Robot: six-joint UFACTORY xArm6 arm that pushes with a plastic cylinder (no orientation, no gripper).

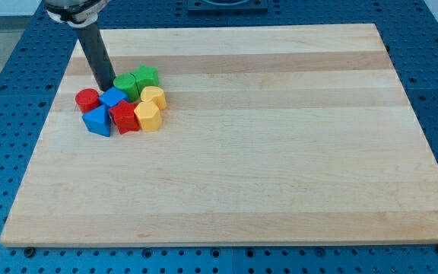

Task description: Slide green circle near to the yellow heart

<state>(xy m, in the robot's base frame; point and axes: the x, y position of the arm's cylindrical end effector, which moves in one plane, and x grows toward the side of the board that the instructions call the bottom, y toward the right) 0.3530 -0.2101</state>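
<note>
The green circle [126, 84] sits in a tight cluster of blocks at the view's upper left of the wooden board [280, 152]. The yellow heart [153, 97] lies just to its lower right, close to it or touching it. My tip [105, 85] is down on the board right at the green circle's left side, above the blue block [113, 97]. A green star [147, 77] is to the right of the green circle.
The cluster also holds a red cylinder [87, 99], a blue triangle [97, 121], a red block [125, 117] and a yellow pentagon-like block [148, 116]. The board's left edge is near the cluster. A blue perforated table surrounds the board.
</note>
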